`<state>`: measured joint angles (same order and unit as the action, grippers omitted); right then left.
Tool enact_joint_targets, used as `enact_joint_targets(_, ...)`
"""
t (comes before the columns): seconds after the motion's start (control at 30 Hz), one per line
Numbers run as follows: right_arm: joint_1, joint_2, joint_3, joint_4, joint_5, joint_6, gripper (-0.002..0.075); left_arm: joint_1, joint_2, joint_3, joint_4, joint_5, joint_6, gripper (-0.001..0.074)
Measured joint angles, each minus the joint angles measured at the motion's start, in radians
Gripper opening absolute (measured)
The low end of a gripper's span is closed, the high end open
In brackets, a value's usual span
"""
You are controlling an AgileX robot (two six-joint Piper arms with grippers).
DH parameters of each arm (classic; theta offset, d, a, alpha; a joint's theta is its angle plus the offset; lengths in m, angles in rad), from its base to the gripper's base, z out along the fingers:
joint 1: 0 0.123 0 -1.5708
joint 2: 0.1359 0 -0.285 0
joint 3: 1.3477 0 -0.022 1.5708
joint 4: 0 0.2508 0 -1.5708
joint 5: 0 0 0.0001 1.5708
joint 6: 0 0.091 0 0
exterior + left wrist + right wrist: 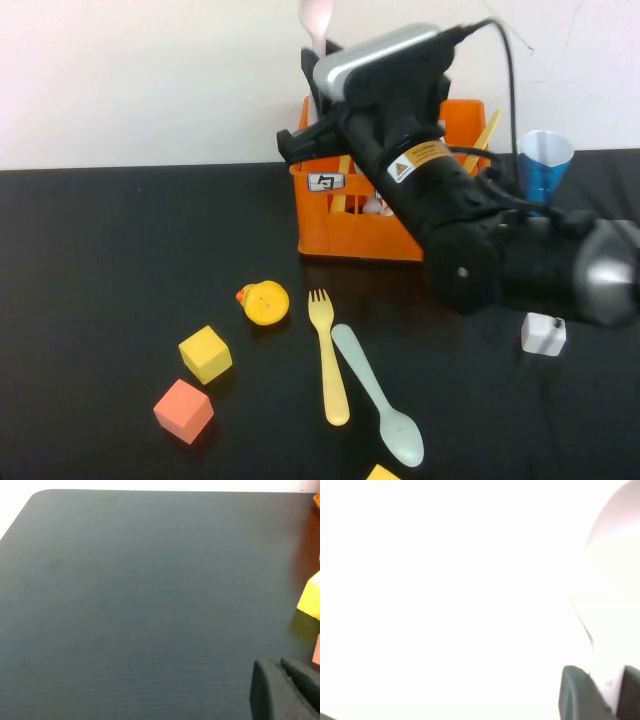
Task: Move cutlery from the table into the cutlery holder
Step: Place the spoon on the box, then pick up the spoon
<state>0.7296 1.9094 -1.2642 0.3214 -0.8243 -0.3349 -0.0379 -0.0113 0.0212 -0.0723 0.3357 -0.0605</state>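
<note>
Right gripper [318,60] clamped on pink spoon [316,20], top centre, above orange crate [350,225] of utensils.

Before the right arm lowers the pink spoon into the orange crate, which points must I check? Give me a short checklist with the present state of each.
1. Pink spoon held in right end effector: ok, bowl sticks up above it.
2. Right end effector above the orange crate: ok, it hangs over the crate's left part.
3. Which compartment lies under the spoon: cannot tell, the arm hides it.
4. Left end effector away from the crate: ok, over bare table.
5. Other cutlery still waiting: not ok, yellow fork and green spoon lie on the table.
</note>
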Motion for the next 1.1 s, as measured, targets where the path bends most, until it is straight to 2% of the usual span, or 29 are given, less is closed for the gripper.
enact_joint_targets(0.17, -0.027, 0.098, -0.052, 0.004, 0.014, 0.003, 0.0134, 0.0, 0.0, 0.0, 0.0, 0.0, -0.004, -0.0001)
enact_joint_targets(0.43, -0.032, 0.13, -0.064, 0.026, 0.052, 0.007, 0.0249, 0.0, 0.0, 0.0, 0.0, 0.0, -0.002, -0.0001)
enact_joint_targets(0.63, -0.032, 0.084, -0.064, 0.028, 0.145, -0.038, 0.0258, 0.0, 0.0, 0.0, 0.0, 0.0, -0.002, -0.0001)
enact_joint_targets(0.73, -0.033, 0.0, -0.064, 0.028, 0.326, -0.134, 0.0259, 0.0, 0.0, 0.0, 0.0, 0.0, -0.002, -0.0001)
enact_joint_targets(0.87, -0.034, -0.138, -0.064, 0.026, 0.675, -0.243, 0.0259, 0.0, 0.0, 0.0, 0.0, 0.0, -0.002, -0.0001)
enact_joint_targets(1.0, -0.034, -0.245, -0.064, 0.026, 1.021, -0.249, 0.0259, 0.0, 0.0, 0.0, 0.0, 0.0, -0.002, -0.0001)
enact_joint_targets(1.1, -0.034, -0.277, -0.068, 0.008, 1.248, -0.164, 0.0259, 0.0, 0.0, 0.0, 0.0, 0.0, -0.002, -0.0001)
